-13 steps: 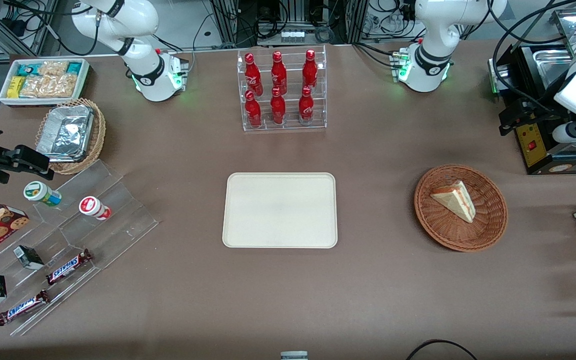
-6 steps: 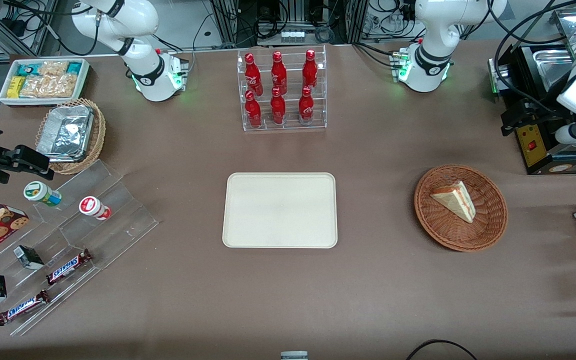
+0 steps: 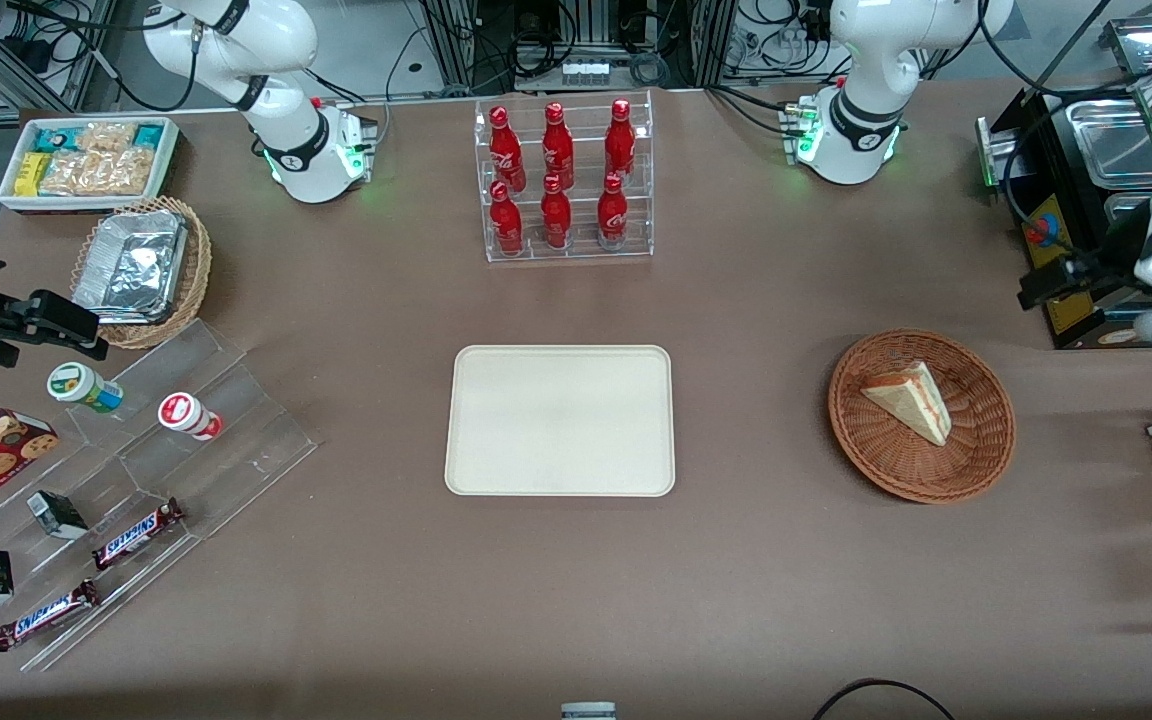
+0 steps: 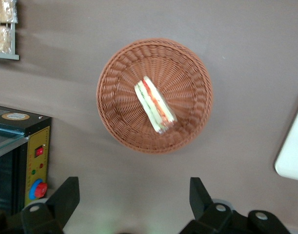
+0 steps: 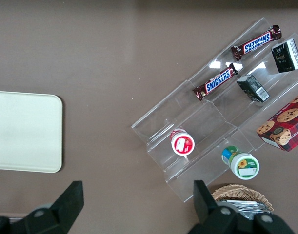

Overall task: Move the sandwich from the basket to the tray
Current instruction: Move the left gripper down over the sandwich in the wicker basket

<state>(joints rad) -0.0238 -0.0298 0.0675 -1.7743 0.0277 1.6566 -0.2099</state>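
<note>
The sandwich (image 3: 906, 401) lies in the basket (image 3: 976, 445), toward the working arm's end of the bench. The tray (image 3: 560, 420) sits mid-bench, well apart from the basket. The gripper (image 4: 134, 197) hangs above the bench near the basket, at the working arm's edge, fingers (image 4: 67, 195) spread apart, holding nothing.

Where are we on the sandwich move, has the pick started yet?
Nothing is finished: the sandwich lies in the basket and the tray holds nothing. In hand is the approach: the gripper hangs open above the table beside the basket, clear of the sandwich, at the working arm's end of the table. Left to do: descend, grasp the sandwich, carry it to the tray, release.
</note>
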